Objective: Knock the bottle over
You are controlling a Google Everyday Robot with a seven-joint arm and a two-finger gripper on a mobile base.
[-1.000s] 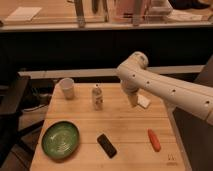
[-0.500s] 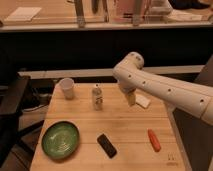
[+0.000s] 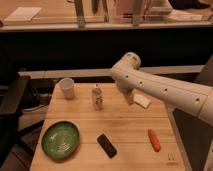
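We see a small pale whitish bottle with a narrow capped neck and a darker greenish-grey label band (image 3: 97, 98) standing upright on a light wooden table (image 3: 127, 127). It is a little left of the frame's centre, in the upper part of the tabletop.

The robot's white arm (image 3: 167, 92) reaches in from the right edge of the frame and bends downward near the centre. At its end the gripper (image 3: 129, 96) hangs well above the table, to the right of the bottle and apart from it. We cannot tell whether the gripper is open or closed, and it holds nothing that we can see.

To the left of the bottle stands a white paper cup (image 3: 67, 88), upright and clear of it. A flat white block (image 3: 142, 101) lies just right of the gripper. In the lower left of the frame rests a round green bowl (image 3: 60, 140). A small black rectangular object (image 3: 106, 145) lies below the bottle towards the bottom edge, and an orange-red, carrot-shaped object (image 3: 154, 140) lies in the lower right of the tabletop.
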